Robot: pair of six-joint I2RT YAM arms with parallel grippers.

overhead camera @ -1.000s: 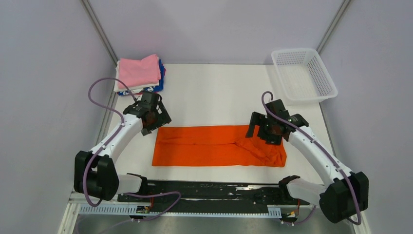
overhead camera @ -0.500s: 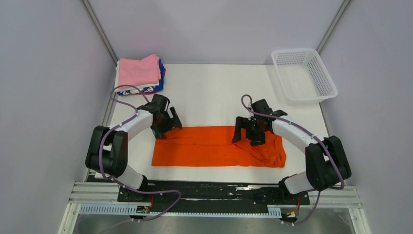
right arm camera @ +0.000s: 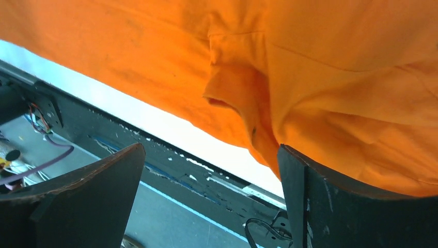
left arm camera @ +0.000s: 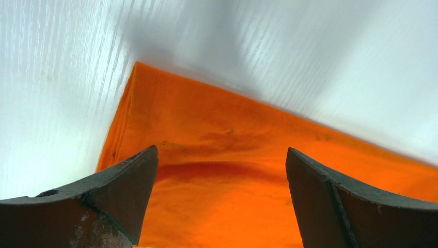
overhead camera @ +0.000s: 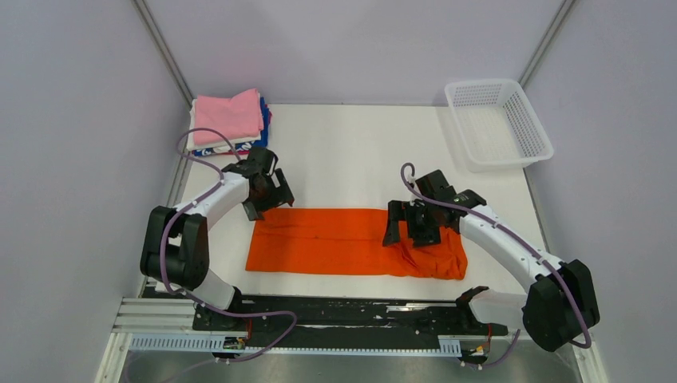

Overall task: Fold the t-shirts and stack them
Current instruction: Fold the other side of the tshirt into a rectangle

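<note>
Top external, orange t-shirt [overhead camera: 335,239] flat, wide jaws above both ends

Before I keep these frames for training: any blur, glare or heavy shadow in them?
Top external: sharp, evenly lit, faint shadows. Left wrist: table streaked with blur, a grey shadow past the shirt. Right wrist: shirt seams clear, no glare.

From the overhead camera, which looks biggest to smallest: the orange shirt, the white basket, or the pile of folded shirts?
Largest: orange shirt
Then: white basket
Smallest: pile of folded shirts
The gaps look clear.
</note>
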